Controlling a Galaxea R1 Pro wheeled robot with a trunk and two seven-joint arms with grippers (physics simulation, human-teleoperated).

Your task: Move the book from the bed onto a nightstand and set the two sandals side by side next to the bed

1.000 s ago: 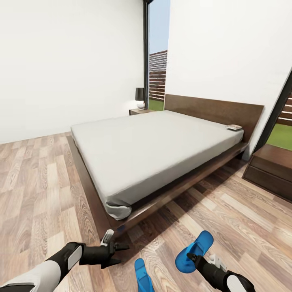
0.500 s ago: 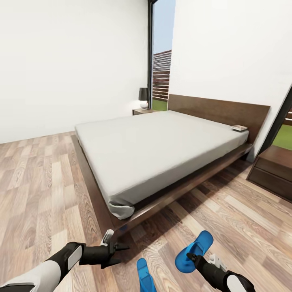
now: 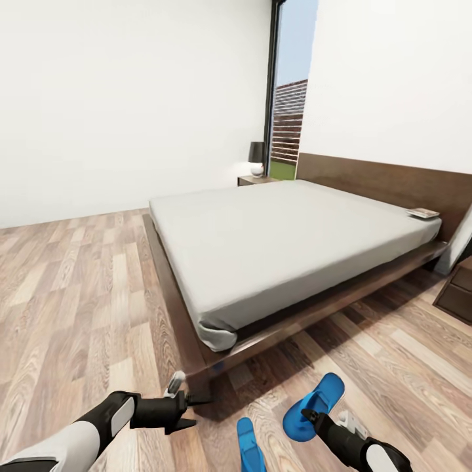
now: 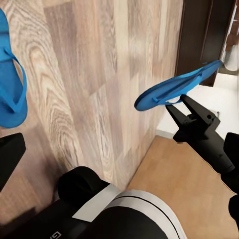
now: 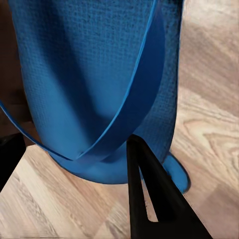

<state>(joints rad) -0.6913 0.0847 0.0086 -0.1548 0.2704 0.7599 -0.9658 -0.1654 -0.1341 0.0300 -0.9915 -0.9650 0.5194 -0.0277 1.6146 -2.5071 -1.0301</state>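
The bed [image 3: 282,242] spans the middle of the head view, and the book [image 3: 423,212] lies on its mattress at the far right corner by the headboard. My right gripper [image 3: 308,414] is shut on the strap of one blue sandal [image 3: 316,403] and holds it above the floor; the same sandal [image 5: 94,74] shows close up between the fingers [image 5: 149,189]. The other sandal [image 3: 248,447] lies on the planks between my arms, and the left wrist view catches it too [image 4: 11,94]. My left gripper [image 3: 189,408] hangs open and empty near the bed's foot corner.
A nightstand [image 3: 252,179] with a black lamp stands beyond the bed by the tall window. A second nightstand [image 3: 457,293] sits at the right edge. Wood-plank floor [image 3: 72,308] stretches out left of the bed, bounded by white walls.
The whole picture has shifted right, so the camera has turned left. Both arms and the held sandal keep their pose.
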